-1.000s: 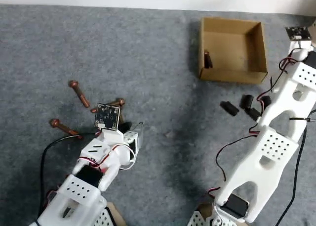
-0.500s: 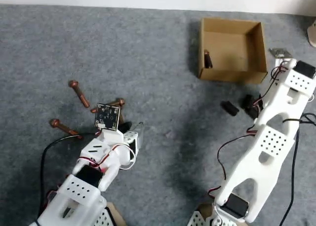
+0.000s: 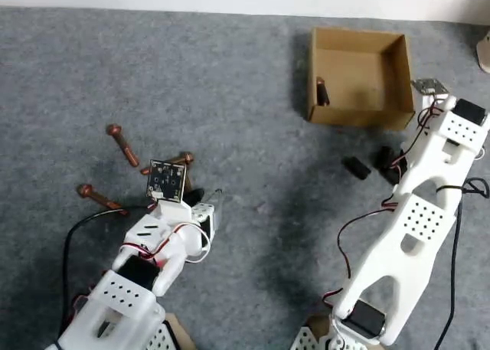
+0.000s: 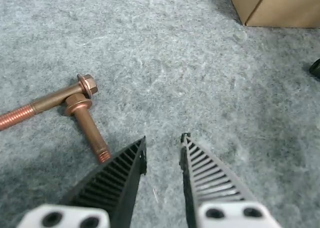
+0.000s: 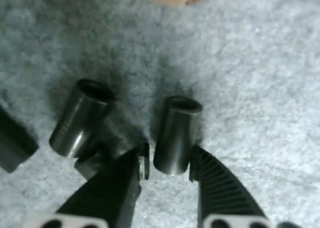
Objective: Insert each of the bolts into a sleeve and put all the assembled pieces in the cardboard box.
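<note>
**While One Piece Is Sitting in the Box, the Rest Is Lying Unassembled**

Although a single assembled piece (image 3: 322,92) is resting against an inner wall of the cardboard box (image 3: 398,67), most of the job is waiting. At least three copper-coloured bolts (image 3: 122,145) are lying on the grey, felt-like table (image 3: 253,97) on the left arm's side. They are well apart from the black sleeves (image 3: 356,167), which are clustering just in front of the box by the right arm. None of these loose parts is mated, so by my reading the task is sitting at an early stage.

The left claw (image 4: 162,148) is hovering with its ribbed black fingers apart and gripping nothing. It is just beside a short bolt (image 4: 87,125) whose flanged head is touching the hex head of a longer bolt (image 4: 50,101). The right claw (image 5: 168,153) is standing apart too, straddling one sleeve (image 5: 177,133) without visibly clamping it.

The sleeves are looking like smooth, glossy, hollow cylinders. The bolts are showing dull metal with fine threads towards the tips. The box is looking like plain brown card, open at the top.
</note>
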Available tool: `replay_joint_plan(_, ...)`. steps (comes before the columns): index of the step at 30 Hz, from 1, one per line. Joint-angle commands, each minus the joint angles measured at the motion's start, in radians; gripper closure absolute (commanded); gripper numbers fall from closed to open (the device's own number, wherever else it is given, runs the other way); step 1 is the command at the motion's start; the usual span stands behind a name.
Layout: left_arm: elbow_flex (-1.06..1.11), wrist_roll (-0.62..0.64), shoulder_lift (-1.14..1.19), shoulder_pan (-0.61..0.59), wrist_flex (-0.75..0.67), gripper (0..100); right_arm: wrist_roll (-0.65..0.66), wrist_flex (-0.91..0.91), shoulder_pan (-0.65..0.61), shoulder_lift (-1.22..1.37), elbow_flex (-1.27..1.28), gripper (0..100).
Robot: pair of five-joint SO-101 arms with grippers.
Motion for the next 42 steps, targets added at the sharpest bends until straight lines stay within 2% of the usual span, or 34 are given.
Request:
replay_joint_plan(1,-0.005,0.005,-0.007,-0.012,-0.020,88,0.012,-0.035,-0.002,-0.067,-0.024,85.8)
replay_joint_plan(8,-0.005,0.005,-0.007,-0.012,-0.018,88,0.011,-0.035,-0.013,-0.074,-0.038,85.8)
replay_joint_plan(16,-0.005,0.005,-0.007,-0.012,-0.017,88,0.011,-0.028,-0.019,-0.064,-0.222,85.8)
replay_joint_plan(28,-0.005,0.005,-0.008,-0.012,-0.017,88,0.009,-0.027,-0.025,0.044,-0.236,85.8)
replay_joint_plan(33,-0.005,0.005,-0.008,-0.012,-0.017,88,-0.106,-0.028,-0.044,0.082,-0.237,85.8)
replay_joint_plan(37,-0.005,0.005,-0.008,-0.012,-0.017,88,-0.110,-0.039,-0.051,0.101,-0.237,85.8)
replay_joint_plan(42,-0.005,0.005,-0.008,-0.012,-0.017,88,-0.110,-0.142,-0.044,0.107,-0.237,86.3)
